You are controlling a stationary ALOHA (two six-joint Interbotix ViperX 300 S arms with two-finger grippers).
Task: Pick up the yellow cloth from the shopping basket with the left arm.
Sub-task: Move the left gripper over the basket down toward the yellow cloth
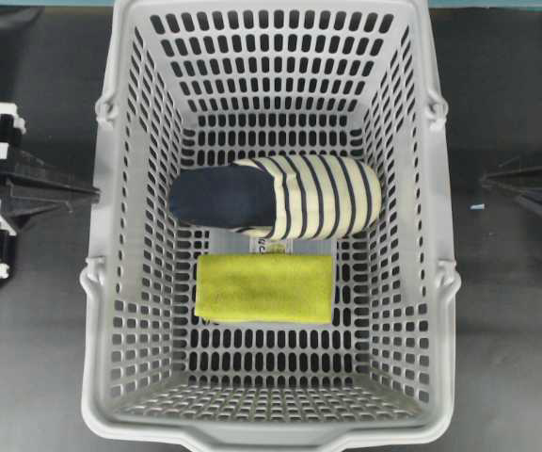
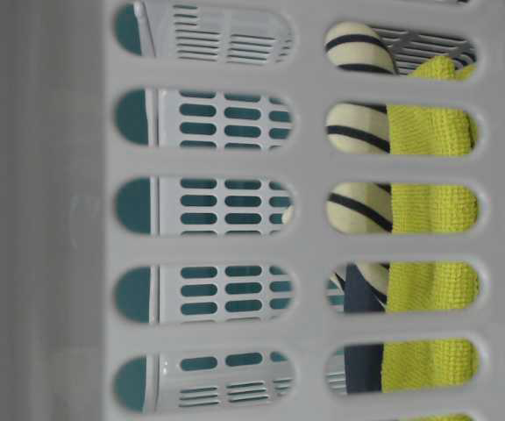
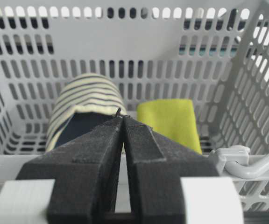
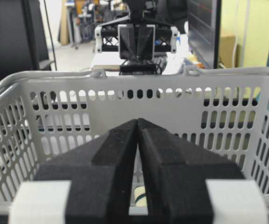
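Note:
The yellow cloth (image 1: pixel 263 287) lies flat as a neat rectangle on the base of the grey shopping basket (image 1: pixel 271 435), just in front of the striped slipper. It also shows in the left wrist view (image 3: pixel 169 121) and the table-level view (image 2: pixel 432 210). My left gripper (image 1: pixel 94 193) is shut and empty, outside the basket's left wall. In its wrist view the closed tips (image 3: pixel 123 117) point over the rim toward the slipper, with the cloth to their right. My right gripper (image 1: pixel 486 179) is shut and empty outside the right wall (image 4: pixel 138 120).
A navy and cream striped slipper (image 1: pixel 280 196) lies across the basket's middle, just beyond the cloth's far edge. It also shows in the left wrist view (image 3: pixel 85 95). The basket's tall slotted walls (image 3: pixel 125 51) surround both items. Handle hinges stick out at the rim (image 3: pixel 237 156). The table around the basket is dark.

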